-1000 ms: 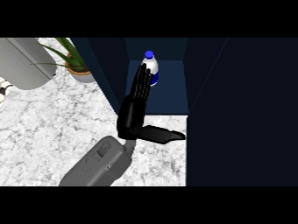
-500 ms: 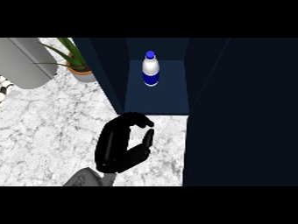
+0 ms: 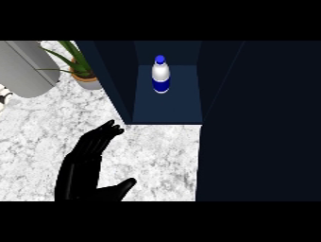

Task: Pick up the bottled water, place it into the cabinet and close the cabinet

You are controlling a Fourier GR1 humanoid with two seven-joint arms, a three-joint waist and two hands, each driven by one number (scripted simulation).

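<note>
Tutor: Drawn back from the cabinet (image 3: 167,101) since a second ago, the left hand (image 3: 83,165) now shows over the marble floor (image 3: 160,153). Its fingers are slightly curled, its thumb is out to the right, and it holds nothing.

Student: Where is the bottled water (image 3: 160,75)?

Tutor: Upright on the open cabinet's floor, toward the back, well apart from the hand.

Student: And farther out?

Tutor: A potted plant (image 3: 80,71) stands just left of the cabinet wall, with a rounded grey object (image 3: 24,66) beyond it.
</note>
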